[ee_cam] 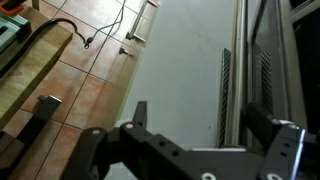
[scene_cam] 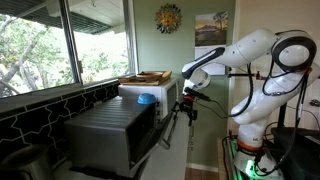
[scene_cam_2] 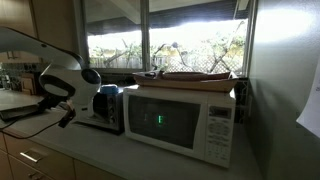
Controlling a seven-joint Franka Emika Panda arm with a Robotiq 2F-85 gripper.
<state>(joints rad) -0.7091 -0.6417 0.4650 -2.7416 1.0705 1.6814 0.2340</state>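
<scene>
bright kitchen-like room, wide windows (scene_cam: 50, 45) along one wall with trees outside, glare washing out the panes in an exterior view. beyond, a pale green wall with a sun ornament (scene_cam: 168, 17) and a framed landscape picture (scene_cam: 210, 28). light worktop (scene_cam_2: 95, 150) running under the windows, dark tiled ledge (scene_cam: 40, 112) below the glass, wooden drawer fronts (scene_cam_2: 30, 158) underneath. on the worktop a white microwave (scene_cam_2: 180, 122), a green light reflected in its door, a shallow wooden tray (scene_cam_2: 195, 75) lying on top. just beside the microwave, toward the white arm (scene_cam: 255, 60), a grey toaster (scene_cam_2: 105, 108) oven with something blue on its top, upright on the worktop. pincer (scene_cam: 188, 97) in the air above the worktop, at the toaster oven's partly open door, touching it, jaws spread wide and holding nothing. from the wrist, both fingers (ee_cam: 140, 112) at the bottom edge with the oven door's handle between, pale surface underneath, a slotted vent panel (ee_cam: 262, 70) at the right, reddish floor tiles (ee_cam: 70, 85) and a dark cable (ee_cam: 55, 35) at the left.
</scene>
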